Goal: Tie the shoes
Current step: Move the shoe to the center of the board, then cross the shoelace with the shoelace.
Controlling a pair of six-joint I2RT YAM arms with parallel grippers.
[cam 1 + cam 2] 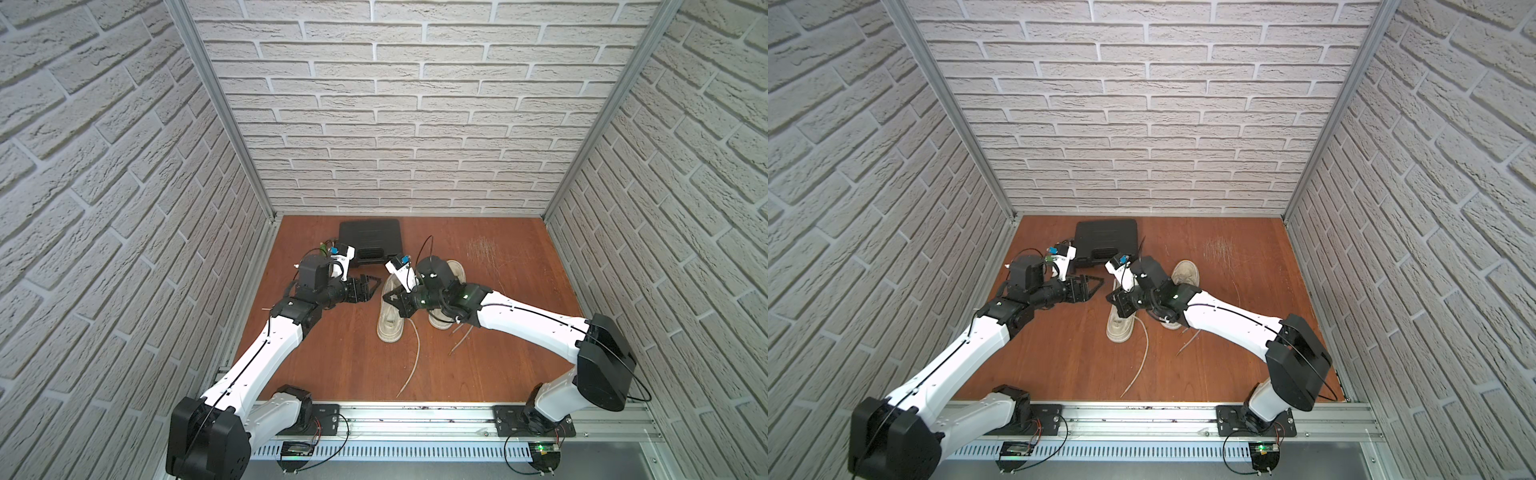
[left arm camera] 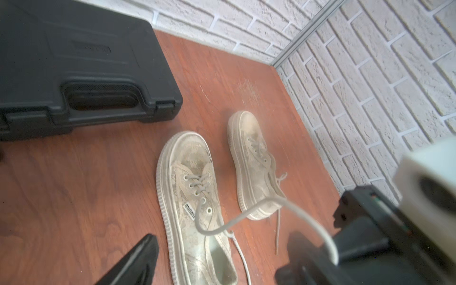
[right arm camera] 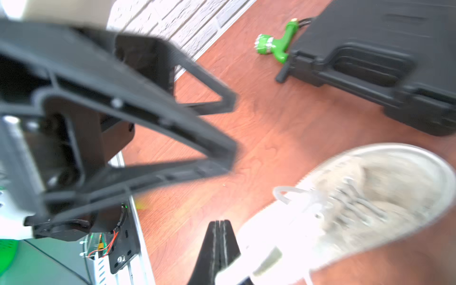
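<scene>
The brown table (image 1: 498, 365) was the biggest thing, and all the work took place on it. At the back lay a black case (image 1: 370, 237), shut and flat. It looked put out of the way, since the job had nothing to do with it.

In front of the case sat the left shoe (image 1: 390, 328) and the right shoe (image 1: 455, 270). They were side by side with their toes to the back wall, so both arms could reach them. A thin strip of table showed between them. Neither had a bow, I think, because their strings hung loose.

The left gripper (image 3: 230, 128) was wide open and held nothing. Its two fingers stood far apart just beside the left shoe. The right gripper (image 3: 218, 225) was closed tight, right above the same shoe.

A lace (image 2: 306, 222) rose from a top hole of that shoe and ran up through the air toward the right gripper. So it seemed to be pinching that lace and lifting it, ready for a knot — though the pinch itself was too blurry to see. The shoe's second lace (image 1: 415, 357) lay long and limp on the table, pointing toward the robot.

Smallest of all, a green tool (image 3: 274, 45) lay just beside the case — not needed for this job, I think
</scene>
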